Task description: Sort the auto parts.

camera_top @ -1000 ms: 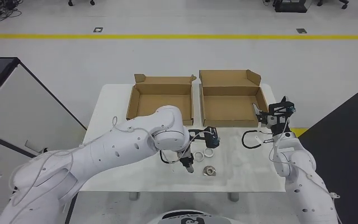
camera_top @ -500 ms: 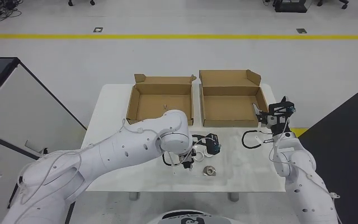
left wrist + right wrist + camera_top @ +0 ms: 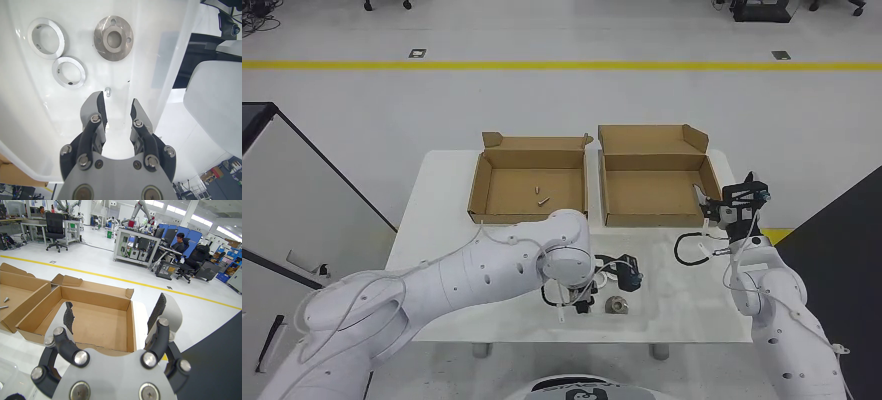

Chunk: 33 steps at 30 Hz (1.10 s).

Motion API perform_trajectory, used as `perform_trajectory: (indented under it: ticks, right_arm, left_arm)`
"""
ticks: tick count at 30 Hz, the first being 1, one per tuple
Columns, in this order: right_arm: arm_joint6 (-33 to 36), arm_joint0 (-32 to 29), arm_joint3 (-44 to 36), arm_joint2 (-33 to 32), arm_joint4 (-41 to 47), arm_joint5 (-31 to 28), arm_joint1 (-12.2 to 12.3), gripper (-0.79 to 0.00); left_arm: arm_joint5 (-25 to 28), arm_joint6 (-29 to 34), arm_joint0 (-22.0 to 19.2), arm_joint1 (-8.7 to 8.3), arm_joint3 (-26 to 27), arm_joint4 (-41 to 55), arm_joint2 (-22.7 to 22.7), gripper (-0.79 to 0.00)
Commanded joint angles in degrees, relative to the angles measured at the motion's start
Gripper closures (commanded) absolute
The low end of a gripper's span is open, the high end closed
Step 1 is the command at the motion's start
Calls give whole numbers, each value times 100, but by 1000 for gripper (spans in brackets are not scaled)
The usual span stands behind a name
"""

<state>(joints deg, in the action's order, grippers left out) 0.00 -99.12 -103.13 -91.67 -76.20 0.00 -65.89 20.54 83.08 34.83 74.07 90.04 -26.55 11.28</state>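
Left wrist view: left end effector (image 3: 117,96), half-open and empty, hangs beside a small bolt (image 3: 108,90) in the glossy white plastic tray; a yellow floor line (image 3: 642,65) runs beyond the desk.

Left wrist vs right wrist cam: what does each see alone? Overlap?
Left wrist: large silver metal ring, smaller silver ring, grey round metal flange and small silver bolt in a white plastic tray, before the open left end effector.
Right wrist: two silver bolts in the far brown cardboard box, a nearer cardboard box, the open right end effector.
Both: brown cardboard.
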Motion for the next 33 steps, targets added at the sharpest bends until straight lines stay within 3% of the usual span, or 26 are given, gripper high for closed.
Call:
perform_trajectory:
  ticks: [1,17,33]
  right_arm:
    - [0,0,0,0,0,0,0,-785]
    - [0,0,0,0,0,0,0,-785]
    - [0,0,0,0,0,0,0,-785]
  left_arm:
    - [-6,36,-3,50,-126,-16,-45,-311]
    - [76,-11,2,329,-705,-35,-148,-274]
    - [76,-11,77,461,-984,-104,-154,-200]
